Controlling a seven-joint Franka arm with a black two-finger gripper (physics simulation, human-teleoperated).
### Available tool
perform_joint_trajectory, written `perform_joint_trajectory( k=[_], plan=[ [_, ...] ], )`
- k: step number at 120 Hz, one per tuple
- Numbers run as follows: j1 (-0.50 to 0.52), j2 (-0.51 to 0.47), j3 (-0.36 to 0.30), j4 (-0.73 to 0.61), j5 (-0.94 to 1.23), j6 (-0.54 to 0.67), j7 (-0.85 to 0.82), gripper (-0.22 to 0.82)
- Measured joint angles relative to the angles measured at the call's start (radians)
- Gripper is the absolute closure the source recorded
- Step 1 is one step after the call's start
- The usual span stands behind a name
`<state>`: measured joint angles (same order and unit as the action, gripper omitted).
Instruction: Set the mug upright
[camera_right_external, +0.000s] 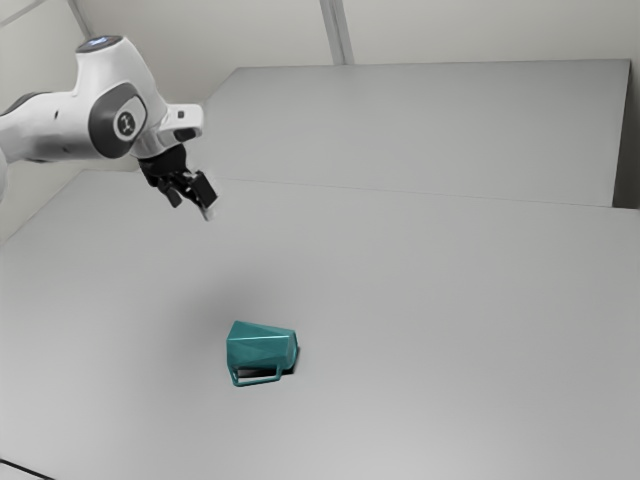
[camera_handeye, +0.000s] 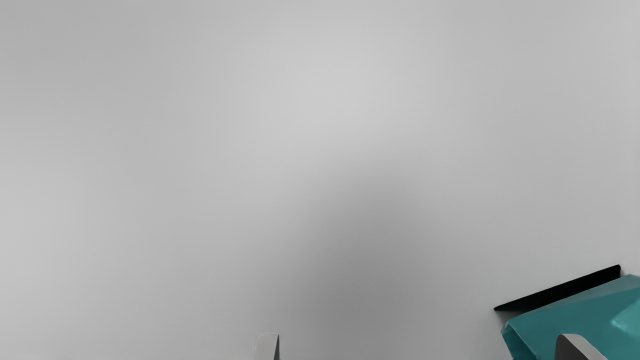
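My gripper (camera_right_external: 190, 196) hangs high above the table, toward the exterior view's upper left, well apart from the mug. A teal faceted mug (camera_right_external: 260, 347) lies on its side on the grey table, its handle toward the exterior view's bottom edge. Seen from the wrist, the gripper (camera_handeye: 417, 345) has its two fingertips wide apart with nothing held between them. Part of the mug (camera_handeye: 575, 315) appears beyond and behind one fingertip, with a dark shadow along its side; the rest of it is cut off there.
The grey table (camera_right_external: 420, 320) spreads around the mug. A raised grey panel (camera_right_external: 430, 130) stands behind it in the exterior view, and a thin black line (camera_right_external: 25, 469) crosses that view's lower left corner.
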<state>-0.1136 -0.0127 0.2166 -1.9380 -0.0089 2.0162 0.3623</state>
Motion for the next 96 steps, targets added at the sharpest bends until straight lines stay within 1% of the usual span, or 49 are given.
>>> perform_joint_trajectory(
  k=[6,15,28,38,49,60,72,96],
  plan=[
    [-0.01,-0.036,0.012,-0.038,-0.008,0.012,-0.005,0.0],
    [-0.012,-0.059,0.036,-0.062,-0.043,0.022,-0.01,0.0],
    [0.011,-0.104,0.045,-0.076,-0.126,0.032,-0.021,0.0],
    [0.01,-0.145,0.048,-0.124,-0.207,0.037,-0.041,0.0],
    [0.023,-0.161,0.049,-0.195,-0.315,0.044,-0.067,0.0],
    [0.031,-0.154,0.051,-0.247,-0.425,0.049,-0.088,0.0],
    [0.026,-0.116,0.05,-0.261,-0.513,0.052,-0.101,0.0],
    [0.007,-0.059,0.05,-0.264,-0.584,0.056,-0.119,0.0]
  ],
)
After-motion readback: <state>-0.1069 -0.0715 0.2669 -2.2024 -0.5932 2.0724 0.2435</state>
